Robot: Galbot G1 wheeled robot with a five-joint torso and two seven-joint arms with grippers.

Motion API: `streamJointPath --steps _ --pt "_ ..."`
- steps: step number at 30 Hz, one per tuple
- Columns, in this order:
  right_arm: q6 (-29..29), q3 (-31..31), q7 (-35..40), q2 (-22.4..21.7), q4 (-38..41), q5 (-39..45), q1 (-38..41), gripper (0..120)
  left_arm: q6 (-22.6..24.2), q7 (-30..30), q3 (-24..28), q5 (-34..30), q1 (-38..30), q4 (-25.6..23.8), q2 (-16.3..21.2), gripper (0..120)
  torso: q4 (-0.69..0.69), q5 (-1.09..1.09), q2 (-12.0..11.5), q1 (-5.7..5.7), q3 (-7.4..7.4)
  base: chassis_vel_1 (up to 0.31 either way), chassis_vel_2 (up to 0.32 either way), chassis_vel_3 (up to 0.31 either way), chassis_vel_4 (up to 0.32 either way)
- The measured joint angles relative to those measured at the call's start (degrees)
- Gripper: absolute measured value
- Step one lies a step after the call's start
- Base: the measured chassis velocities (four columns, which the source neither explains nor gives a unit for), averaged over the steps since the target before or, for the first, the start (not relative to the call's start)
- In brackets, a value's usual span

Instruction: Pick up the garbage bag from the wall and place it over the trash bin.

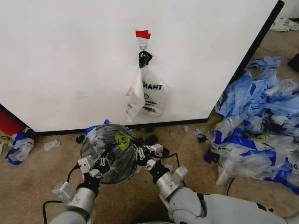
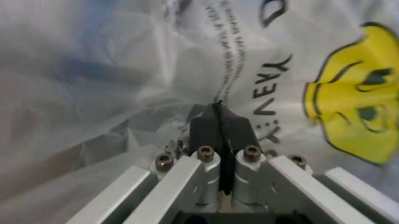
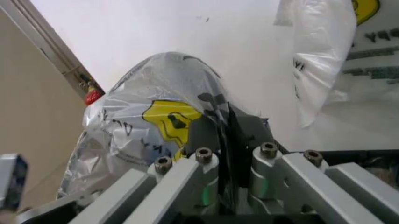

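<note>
Bag draped over bin, both grippers clenched on film.
Garbage bag (image 1: 114, 144) covers trash bin (image 1: 112, 170) near the wall (image 1: 70, 60). Left gripper (image 1: 96, 166) and right gripper (image 1: 145, 156) pinch its plastic. Risk: uneven pull tears film or tips bin. Open floor lies toward the robot; heaped bags (image 1: 261, 135) crowd its right.

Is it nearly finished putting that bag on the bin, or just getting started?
Nearly finished, it seems. The garbage bag is already off the wall and draped over the trash bin, covering its top. In hand: the left gripper and right gripper are both shut on the plastic at opposite sides. Left to do: letting go. Another bag hangs on the hook.
</note>
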Motion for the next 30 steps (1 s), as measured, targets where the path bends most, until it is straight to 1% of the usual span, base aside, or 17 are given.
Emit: streamJointPath --steps 6,13,21,30 --pt "-0.2 -1.2 -0.2 -0.6 0.2 -0.6 0.4 1 0.1 -0.6 0.8 -0.9 -1.8 2.0 0.4 0 0.00 0.00 0.0 0.00 0.00 0.000 0.000 0.000 0.000" --pt "-0.5 -4.0 -0.2 -0.1 0.0 -1.2 2.3 1 0.3 -2.0 2.4 -2.2 -3.7 4.3 0.5 0 0.00 0.00 0.0 0.00 0.00 0.000 0.000 0.000 0.000" --pt "-0.5 -5.8 -0.1 -0.3 0.0 -1.2 4.0 1 0.4 -2.6 4.0 -2.3 -6.0 6.8 0.7 0 0.00 0.00 0.0 0.00 0.00 0.000 0.000 0.000 0.000" --pt "-0.5 -7.6 -0.2 -1.3 0.6 -1.1 5.2 1 0.4 -4.2 7.6 -2.8 -9.8 11.1 0.7 0 0.00 0.00 0.0 0.00 0.00 0.000 0.000 0.000 0.000"
